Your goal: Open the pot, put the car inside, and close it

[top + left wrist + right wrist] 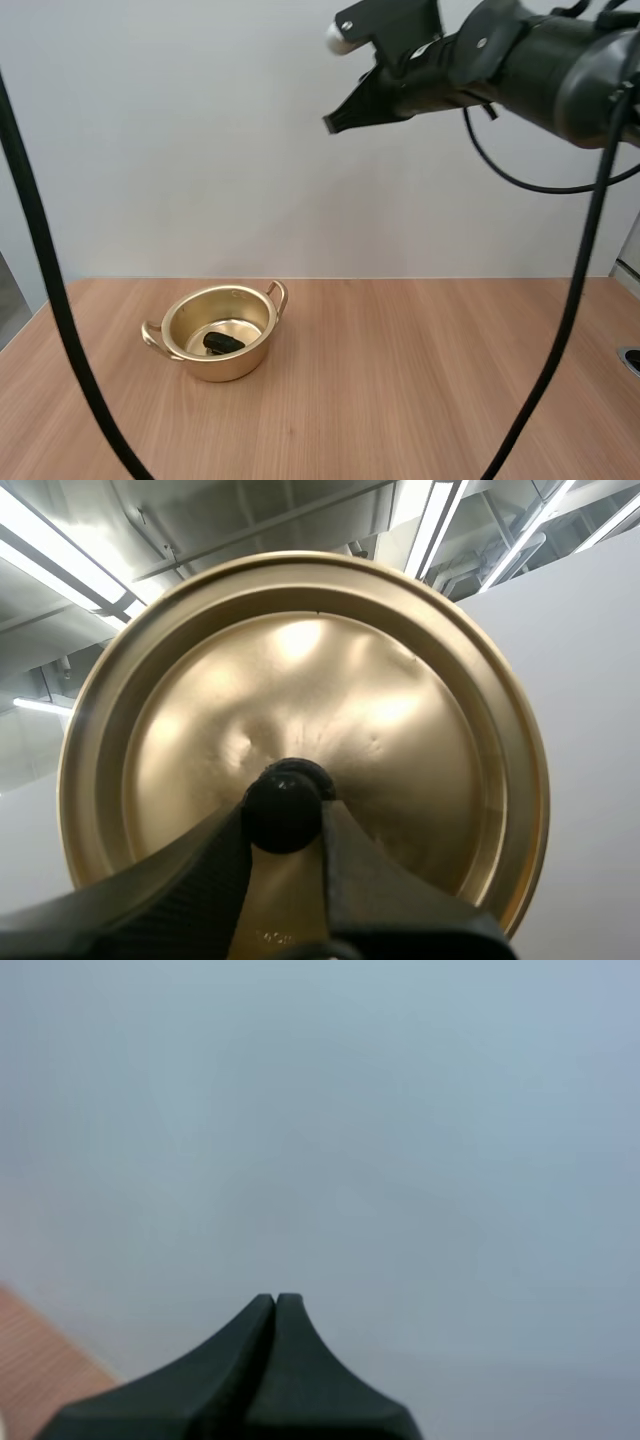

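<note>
**Closing step, lid in hand.** The gold pot (228, 370) stands open on the left half of the wooden table (430, 390), both loop handles free. A small dark object, taken to be the car (223, 343), lies on its floor. Opening and loading therefore appear done, and only the closing remains.

The left gripper (284, 818) pinches the black knob (283, 798) of the gold lid (400, 710) between its two fingers, with the lid's domed top face turned toward the wrist (the shallow dents around the knob are plain to see). The right gripper (332, 122) hangs high above the table, well apart from the pot, with its fingers pressed together on nothing. In my judgement it plays no part in this step.

**Next move, as judged.** Carry the lid over the pot and bring it level. Centre its rim on the pot's rim, lower it until it seats, then let go of the knob. A tilted or off-centre approach could catch the rim or nudge the pot aside, since it looks light.

**Hard to make out.**
- How far the lid hangs from the pot, and on which side of it.
- The lid's edge nearest the fingers, which they cover.
- The car's shape, which is no more than a dark lump against the shiny floor.
</note>
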### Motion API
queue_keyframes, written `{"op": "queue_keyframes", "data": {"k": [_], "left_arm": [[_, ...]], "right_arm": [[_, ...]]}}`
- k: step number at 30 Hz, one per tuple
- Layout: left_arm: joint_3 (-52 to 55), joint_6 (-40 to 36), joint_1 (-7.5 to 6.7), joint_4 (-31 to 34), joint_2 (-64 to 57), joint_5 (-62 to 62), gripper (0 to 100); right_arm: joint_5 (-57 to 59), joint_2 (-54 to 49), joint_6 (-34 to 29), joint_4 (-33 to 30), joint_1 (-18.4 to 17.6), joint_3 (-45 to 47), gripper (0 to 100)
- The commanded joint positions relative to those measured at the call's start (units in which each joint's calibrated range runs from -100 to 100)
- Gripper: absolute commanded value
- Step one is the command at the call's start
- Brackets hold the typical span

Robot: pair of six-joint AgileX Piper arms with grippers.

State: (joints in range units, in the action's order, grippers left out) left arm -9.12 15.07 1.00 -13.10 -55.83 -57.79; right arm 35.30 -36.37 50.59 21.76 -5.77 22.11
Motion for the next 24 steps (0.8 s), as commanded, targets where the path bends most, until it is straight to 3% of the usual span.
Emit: {"op": "queue_keyframes", "data": {"k": [1, 9, 24], "left_arm": [[0.2, 0.0, 0.04, 0.4, 0.3, -0.4, 0], [6.6, -5.7, 0.04, 10.7, 2.7, -12.9, 0], [38.9, -3.9, 0.04, 10.8, 6.3, -13.0, 0]], "right_arm": [[-4.7, -4.7, 0.0, 0.1, 4.2, 0.0, 0], [-12.8, -14.3, -1.3, 0.9, 5.5, 0.0, 0], [-10.8, -20.0, -1.1, 1.0, 5.9, 0.0, 0]]}}
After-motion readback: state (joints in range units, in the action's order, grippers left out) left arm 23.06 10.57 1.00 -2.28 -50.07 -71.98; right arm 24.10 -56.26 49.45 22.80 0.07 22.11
